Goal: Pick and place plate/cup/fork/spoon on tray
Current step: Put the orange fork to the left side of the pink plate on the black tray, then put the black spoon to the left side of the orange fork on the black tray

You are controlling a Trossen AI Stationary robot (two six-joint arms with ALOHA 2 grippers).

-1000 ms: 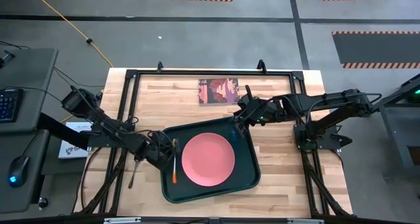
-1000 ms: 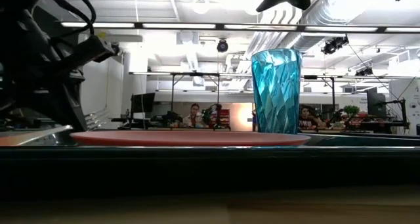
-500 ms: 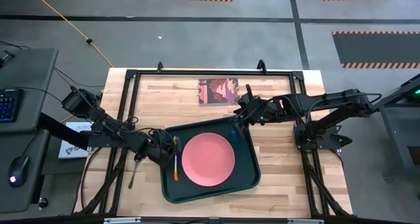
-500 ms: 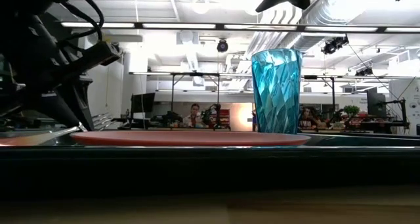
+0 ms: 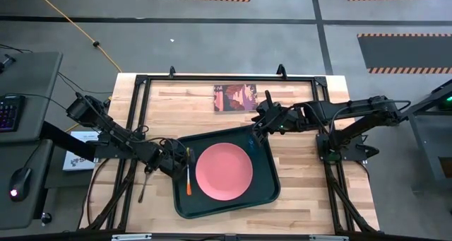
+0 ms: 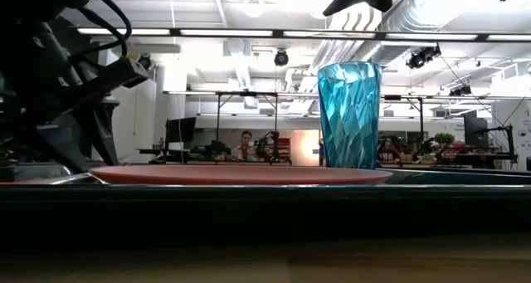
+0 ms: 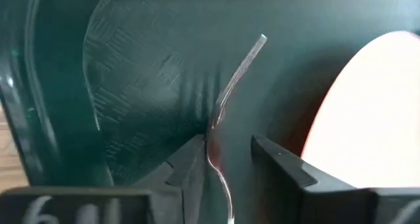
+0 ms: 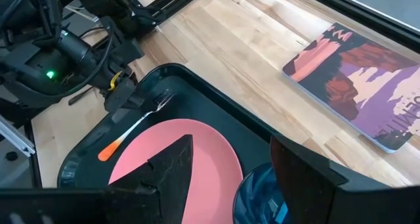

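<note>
Left gripper sits at the left edge of the tray, left of centre in the high view. Its fingers stand parted to a narrow gap over the tine end of the fork. In the left wrist view the bent metal neck of the fork runs up from between the two fingers, lying on the tray floor; no grip on it is evident. The left arm reaches in low from the left side of the frame, stretched diagonally across the table's left rail.

Right gripper hangs at the tray's upper right corner, just above the cup. Its fingers are about half open, as the right wrist view shows, with the cup rim between them and below. The right arm extends from the right of the frame, elbow raised, forearm roughly level.

The plate lies flat in the tray's centre. The fork rests inside the tray just left of the plate, orange handle toward the frame's bottom. The spoon lies on the wooden table, outside the tray, lower left. A picture card lies at upper centre, apart from the tray.
</note>
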